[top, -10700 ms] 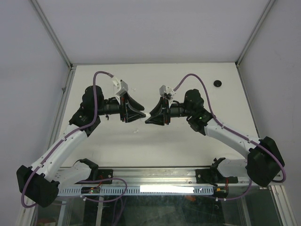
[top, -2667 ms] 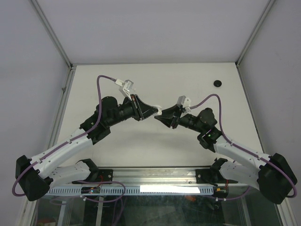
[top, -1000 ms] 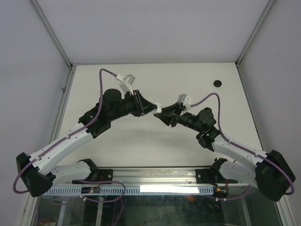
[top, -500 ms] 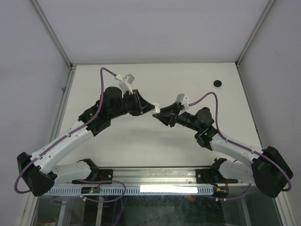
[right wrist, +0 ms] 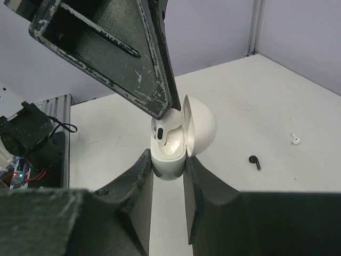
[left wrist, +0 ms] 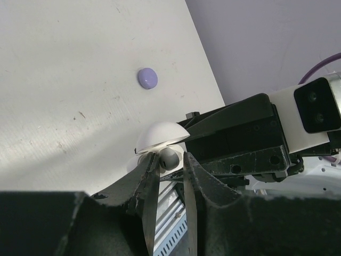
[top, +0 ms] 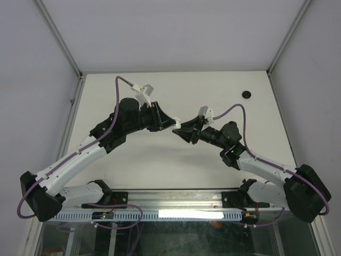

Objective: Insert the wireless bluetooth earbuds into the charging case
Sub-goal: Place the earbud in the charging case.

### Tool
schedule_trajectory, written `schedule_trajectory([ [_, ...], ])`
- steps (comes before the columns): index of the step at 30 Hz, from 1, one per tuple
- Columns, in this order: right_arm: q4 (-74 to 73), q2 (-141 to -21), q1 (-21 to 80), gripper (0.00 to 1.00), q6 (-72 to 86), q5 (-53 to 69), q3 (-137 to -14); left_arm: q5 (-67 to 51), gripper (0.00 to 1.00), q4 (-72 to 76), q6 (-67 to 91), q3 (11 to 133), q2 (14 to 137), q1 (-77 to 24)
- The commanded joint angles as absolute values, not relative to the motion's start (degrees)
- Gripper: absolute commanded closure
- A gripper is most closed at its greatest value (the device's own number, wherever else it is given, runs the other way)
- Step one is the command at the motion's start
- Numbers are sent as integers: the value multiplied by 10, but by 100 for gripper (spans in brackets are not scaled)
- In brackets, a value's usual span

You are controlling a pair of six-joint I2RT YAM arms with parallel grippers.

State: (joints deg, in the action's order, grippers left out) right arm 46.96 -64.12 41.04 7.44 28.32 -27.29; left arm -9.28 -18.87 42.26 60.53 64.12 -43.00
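Meeting point of both arms sits slightly farther out than ten seconds back. Right gripper (right wrist: 168,166) clenched on open charging case (right wrist: 169,159). Left gripper (left wrist: 167,162) pinches white earbud (right wrist: 162,131), half inside case. Risk: stem misaligned at release, bud tips out of case. Only right wrist view shows black earbud (right wrist: 255,161) and spare white earbud (right wrist: 294,140), lying well apart from case.

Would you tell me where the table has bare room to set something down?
Bare: the table just beyond the near rail; also its far edge left of the black puck. Crowded: the middle, where the left gripper and right gripper meet at the case.
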Motion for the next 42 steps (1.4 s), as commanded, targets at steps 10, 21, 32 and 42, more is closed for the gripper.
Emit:
schedule_trajectory([
  [10,519,-648,413,100,77,293,-274,-118,73,-184,384,646,639,-424],
  [21,517,-654,416,100,79,303,-280,-132,73,-190,357,651,659,-424],
  [32,505,-649,419,100,77,319,-291,-140,73,-205,297,657,665,-424],
  [42,491,-664,430,100,75,345,-310,-191,70,-196,213,660,666,-424],
])
